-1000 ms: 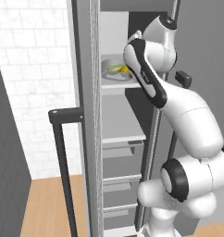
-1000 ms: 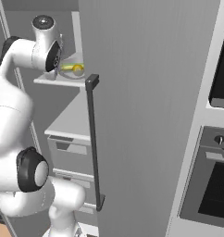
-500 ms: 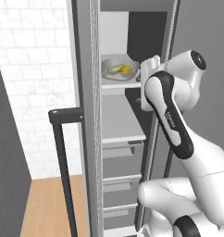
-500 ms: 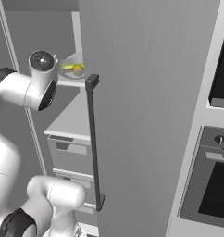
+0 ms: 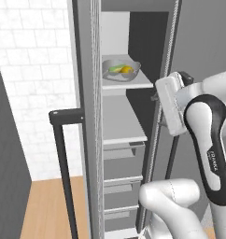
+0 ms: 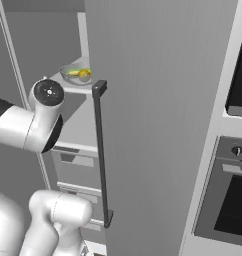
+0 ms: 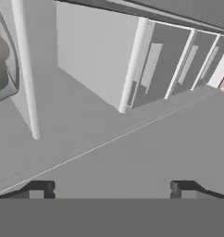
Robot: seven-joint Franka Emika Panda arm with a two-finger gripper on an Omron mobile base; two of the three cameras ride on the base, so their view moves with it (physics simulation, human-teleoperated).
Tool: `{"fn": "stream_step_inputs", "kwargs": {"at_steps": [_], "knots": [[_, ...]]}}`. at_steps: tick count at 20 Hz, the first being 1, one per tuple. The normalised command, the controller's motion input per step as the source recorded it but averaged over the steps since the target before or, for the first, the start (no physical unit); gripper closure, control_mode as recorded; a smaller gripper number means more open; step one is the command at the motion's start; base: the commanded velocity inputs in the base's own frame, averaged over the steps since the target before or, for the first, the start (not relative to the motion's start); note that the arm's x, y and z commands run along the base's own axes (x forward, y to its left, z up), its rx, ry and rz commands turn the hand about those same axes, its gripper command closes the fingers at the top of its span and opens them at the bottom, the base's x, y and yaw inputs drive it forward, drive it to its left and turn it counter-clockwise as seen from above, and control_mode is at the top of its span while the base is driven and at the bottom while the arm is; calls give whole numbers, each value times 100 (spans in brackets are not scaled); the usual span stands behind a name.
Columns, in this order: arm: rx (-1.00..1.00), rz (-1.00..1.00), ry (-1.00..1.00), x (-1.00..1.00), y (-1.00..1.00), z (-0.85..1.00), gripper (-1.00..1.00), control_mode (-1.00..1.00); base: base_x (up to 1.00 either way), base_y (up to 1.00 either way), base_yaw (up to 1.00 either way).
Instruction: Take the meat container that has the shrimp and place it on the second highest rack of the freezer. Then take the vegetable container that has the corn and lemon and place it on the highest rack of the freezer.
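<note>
Pincer (image 7: 109,187) spread, empty, outside the freezer (image 5: 122,116).
Tray (image 5: 120,69) with corn (image 5: 115,68) and lemon (image 5: 127,70) sits on a shelf (image 5: 129,84), above and beyond the pincer.

occluded: freezer (image 6: 73,125) shelves behind arm | cut off: oven (image 6: 228,200) | blurred: bowl (image 7: 3,60) contents

"FRANKA" on arm (image 5: 212,158)

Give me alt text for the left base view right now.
A container holding the corn and lemon sits on the upper shelf of the open freezer. The robot's white arm stands at the right, outside the shelves.
</note>
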Motion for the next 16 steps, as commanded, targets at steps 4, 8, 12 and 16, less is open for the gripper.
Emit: {"fn": "stream_step_inputs", "kwargs": {"at_steps": [4, 8, 12, 16], "knots": [[-52, 45, 0, -100, -44, 11, -100, -100, 0, 0, 0], [-74, 34, -11, -100, -43, 3, -100, -100, 0, 0, 0], [-69, 26, -28, -100, -67, 0, -100, -100, 0, 0, 0], [-43, 25, -42, -100, -79, 0, -100, -100, 0, 0, 0]]}}
